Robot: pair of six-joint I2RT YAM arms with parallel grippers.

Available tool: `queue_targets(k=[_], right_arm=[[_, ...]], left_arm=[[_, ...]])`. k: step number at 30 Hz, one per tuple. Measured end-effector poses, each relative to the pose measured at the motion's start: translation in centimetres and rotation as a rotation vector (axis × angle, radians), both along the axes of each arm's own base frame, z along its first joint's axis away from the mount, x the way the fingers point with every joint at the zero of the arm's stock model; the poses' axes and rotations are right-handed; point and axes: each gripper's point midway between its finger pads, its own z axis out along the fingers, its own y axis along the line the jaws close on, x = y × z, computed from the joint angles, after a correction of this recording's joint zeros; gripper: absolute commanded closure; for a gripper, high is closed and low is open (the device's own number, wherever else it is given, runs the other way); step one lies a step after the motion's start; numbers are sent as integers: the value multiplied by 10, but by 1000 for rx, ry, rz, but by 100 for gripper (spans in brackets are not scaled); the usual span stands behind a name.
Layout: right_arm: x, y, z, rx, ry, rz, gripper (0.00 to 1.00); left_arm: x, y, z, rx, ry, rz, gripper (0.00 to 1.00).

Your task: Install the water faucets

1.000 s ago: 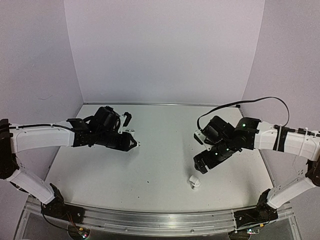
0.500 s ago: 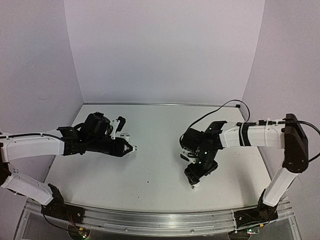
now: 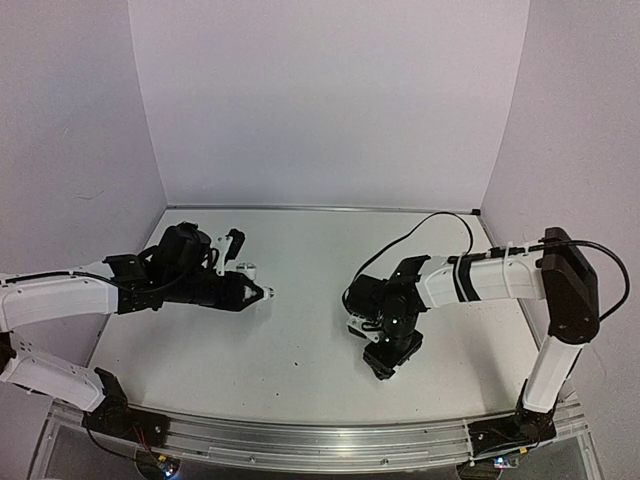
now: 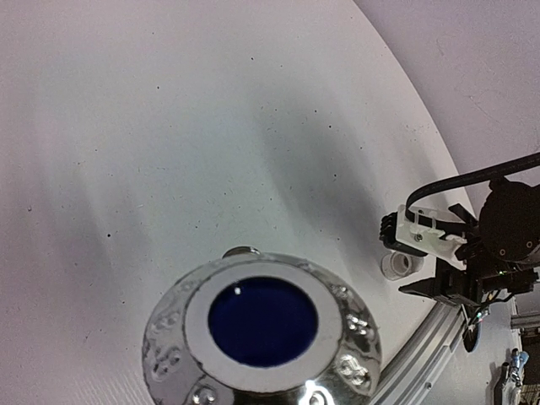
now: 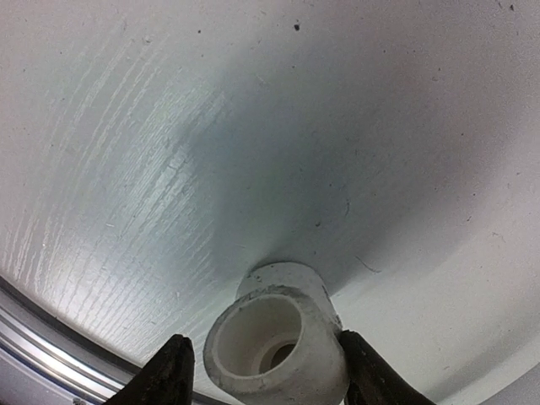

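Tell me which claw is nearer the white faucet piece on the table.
Right. The right claw straddles the white faucet piece, a finger on each side; the left claw is far across the table, gripping a blue-capped part.

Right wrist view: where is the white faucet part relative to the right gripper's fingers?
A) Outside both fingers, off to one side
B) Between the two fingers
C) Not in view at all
B: the white faucet part sits on the table inside the right gripper, with one of the dark fingers on each side of it.
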Motion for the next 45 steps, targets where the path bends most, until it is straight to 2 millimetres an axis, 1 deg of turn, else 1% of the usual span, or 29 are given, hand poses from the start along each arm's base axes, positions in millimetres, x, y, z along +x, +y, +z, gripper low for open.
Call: queue_targets(k=[2, 4, 6, 7, 8, 10, 11, 13, 18, 19, 20, 21, 22, 23, 24, 26, 27, 29, 30, 31, 33, 34, 35, 37, 38, 39, 40, 44, 45], right_arm=[[2, -1, -1, -6, -10, 1, 46], [4, -3, -2, -16, -26, 6, 53], [6, -5, -3, -24, -40, 10, 71], [7, -6, -3, -26, -45, 17, 78], [8, -7, -3, -32, -51, 17, 81], [12, 0, -1, 7, -75, 16, 87], [12, 0, -1, 11, -79, 13, 91], [12, -1, -1, 24, -94, 14, 100], [14, -3, 2, 66, -137, 14, 100], [17, 1, 5, 95, -153, 11, 100], [18, 2, 7, 106, -160, 10, 100], [23, 10, 14, 164, -176, 0, 100], [35, 21, 32, 277, -212, -25, 100], [45, 28, 46, 366, -235, -49, 100], [49, 31, 51, 407, -242, -58, 100], [69, 40, 85, 599, -282, -106, 100], [82, 45, 108, 707, -312, -119, 100], [96, 51, 135, 822, -356, -117, 100], [104, 59, 162, 926, -393, -92, 100], [107, 67, 186, 1010, -420, -54, 100], [106, 78, 211, 1105, -445, 9, 100], [105, 86, 235, 1189, -477, 67, 100], [103, 92, 254, 1252, -498, 116, 100], [97, 99, 279, 1334, -516, 191, 100], [94, 102, 301, 1391, -537, 247, 100], [92, 104, 311, 1418, -550, 275, 100], [84, 106, 343, 1497, -597, 367, 100], [66, 108, 395, 1633, -640, 570, 100], [64, 109, 403, 1655, -634, 604, 100]], left_arm=[[-1, -1, 0, -3, 3, -3, 100], [-1, -1, 0, -5, 6, -2, 100], [-1, -1, 0, -7, 8, 1, 100], [-1, -1, 0, -7, 9, 1, 100], [-1, -1, 0, -9, 11, 1, 100], [-2, -1, 0, -18, 23, 3, 100], [-3, -2, 0, -20, 26, 0, 100], [-4, -3, 1, -27, 34, -4, 100], [-10, -5, 11, -71, 46, -24, 100], [-12, -6, 17, -88, 44, -33, 100], [-12, -6, 17, -91, 44, -35, 100], [-14, -7, 25, -114, 41, -48, 100], [-16, -9, 39, -151, 33, -66, 100], [-17, -10, 50, -184, 28, -76, 100], [-17, -11, 53, -194, 24, -80, 100], [-19, -13, 77, -272, 9, -104, 100], [-21, -14, 91, -320, -5, -120, 100], [-25, -14, 109, -384, -14, -140, 100], [-27, -16, 127, -442, -23, -159, 100], [-30, -17, 139, -485, -29, -176, 100], [-34, -19, 160, -559, -34, -203, 100], [-37, -21, 177, -624, -40, -225, 100], [-40, -22, 190, -679, -37, -242, 100], [-42, -23, 204, -738, -35, -256, 100], [-45, -23, 216, -788, -27, -271, 100], [-46, -24, 221, -810, -25, -277, 100], [-47, -25, 233, -870, -14, -297, 100], [-47, -29, 248, -954, 19, -320, 100], [-47, -29, 249, -965, 25, -322, 100]])
